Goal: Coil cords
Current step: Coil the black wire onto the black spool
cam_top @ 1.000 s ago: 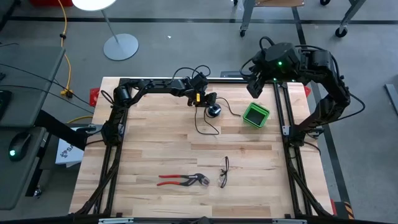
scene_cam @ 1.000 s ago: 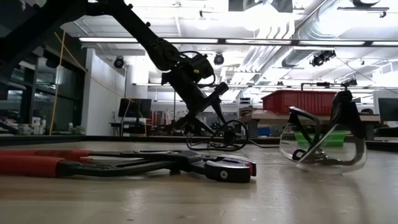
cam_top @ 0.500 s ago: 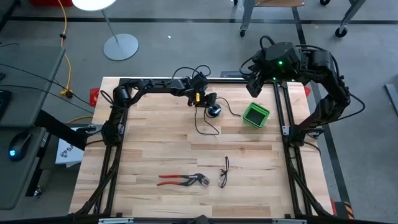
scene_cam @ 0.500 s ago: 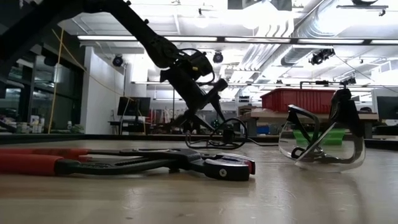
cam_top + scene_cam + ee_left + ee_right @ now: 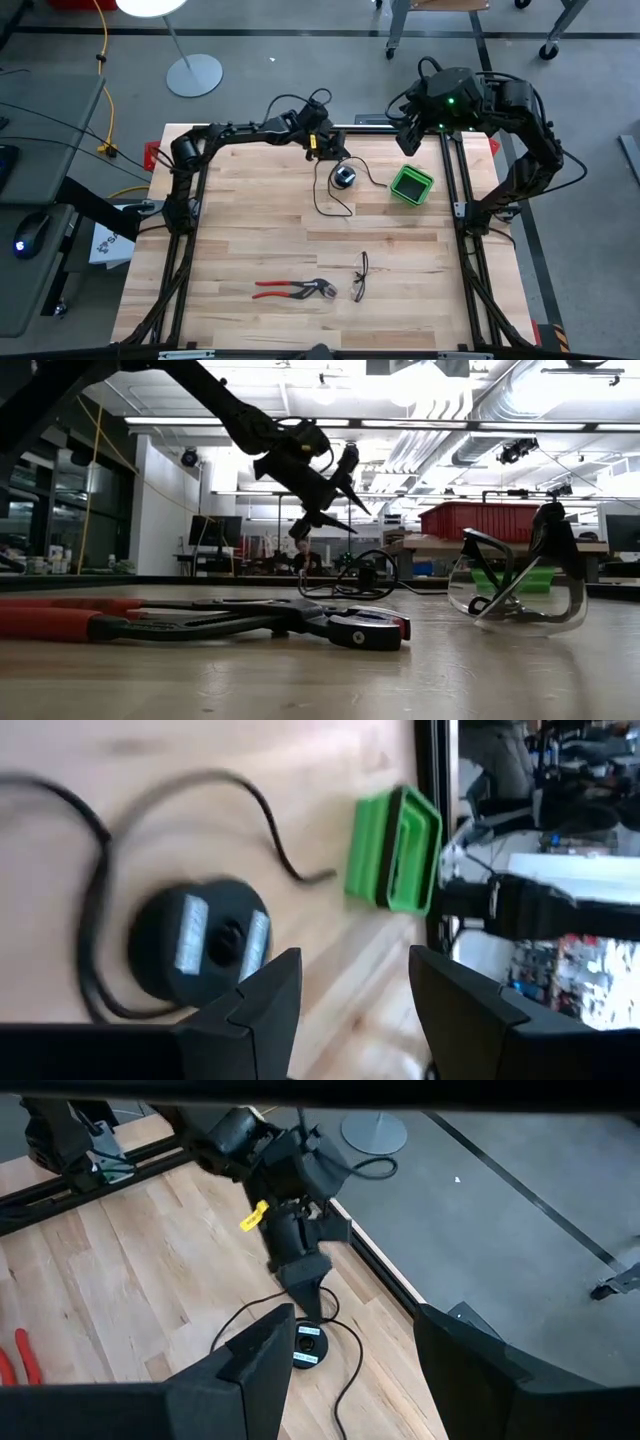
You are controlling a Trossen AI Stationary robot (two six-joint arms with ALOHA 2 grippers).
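reel near far edge, left tool above

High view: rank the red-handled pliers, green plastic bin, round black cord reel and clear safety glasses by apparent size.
1. Red-handled pliers, longest by far.
2. Green plastic bin.
3. Clear safety glasses and round black cord reel: too close to rank; the glasses are longer but thin, the reel rounder and compact.

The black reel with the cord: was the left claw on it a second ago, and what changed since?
Yes. The left claw was down at the reel and has since lifted off and pulled back toward the table's far edge, open and empty. The reel now lies flat with its cord loose. The right claw, green box, pliers and glasses have not moved.
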